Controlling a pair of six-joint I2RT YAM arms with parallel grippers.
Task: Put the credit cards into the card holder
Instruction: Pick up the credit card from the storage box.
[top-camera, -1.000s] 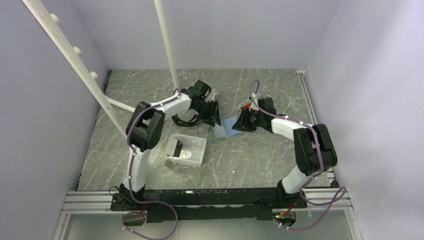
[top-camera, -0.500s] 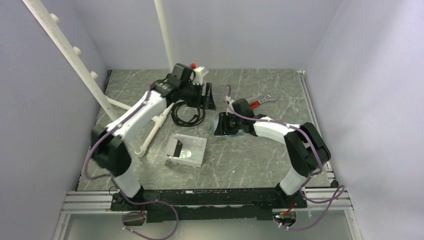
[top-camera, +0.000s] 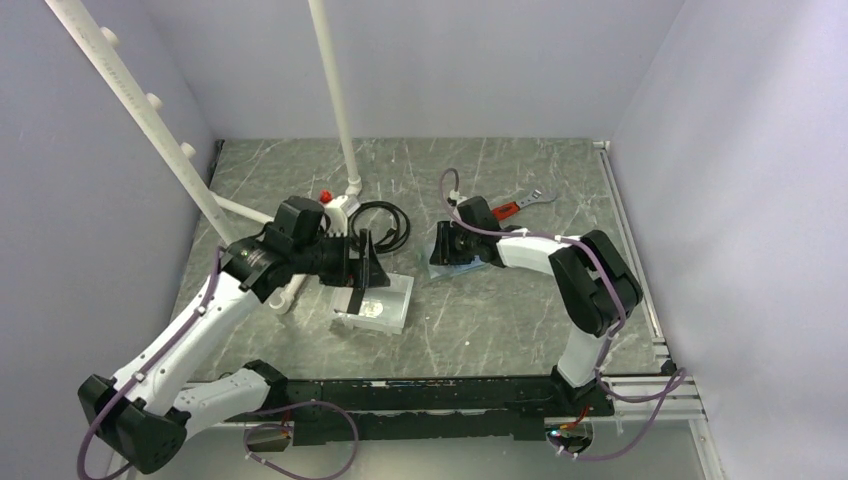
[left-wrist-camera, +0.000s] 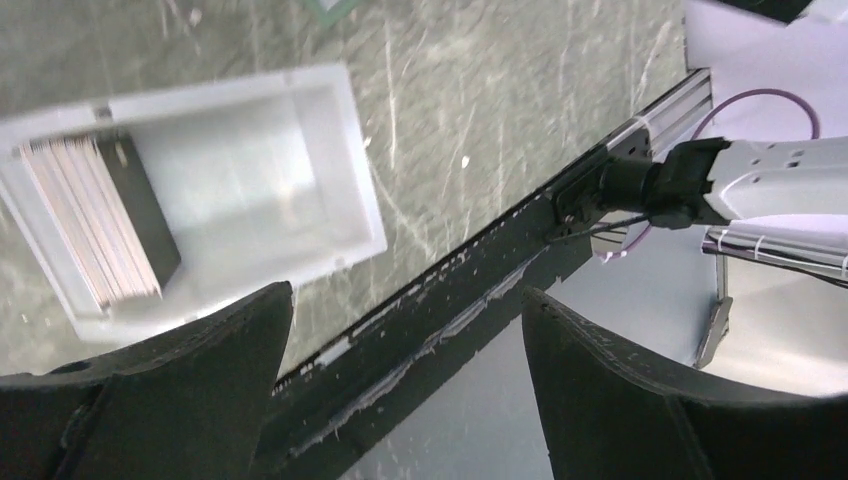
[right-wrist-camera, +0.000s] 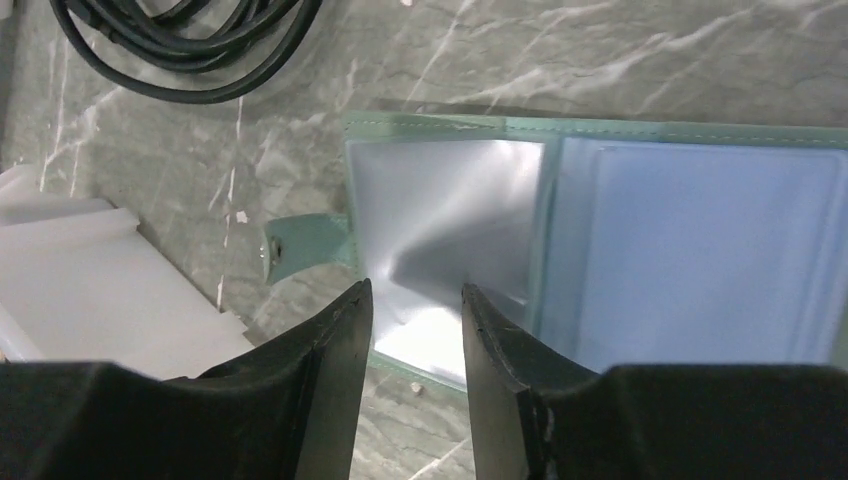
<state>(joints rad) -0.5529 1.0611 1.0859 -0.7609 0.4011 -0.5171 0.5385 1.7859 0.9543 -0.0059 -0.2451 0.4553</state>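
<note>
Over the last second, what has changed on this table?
The left gripper swung from beside the card holder out to the back, then returned nearer, over the white tray, jaws wide open. The right gripper slid left over the open holder. No grasp or release shows. Holder, tray and the credit cards stacked in it stayed put.
</note>
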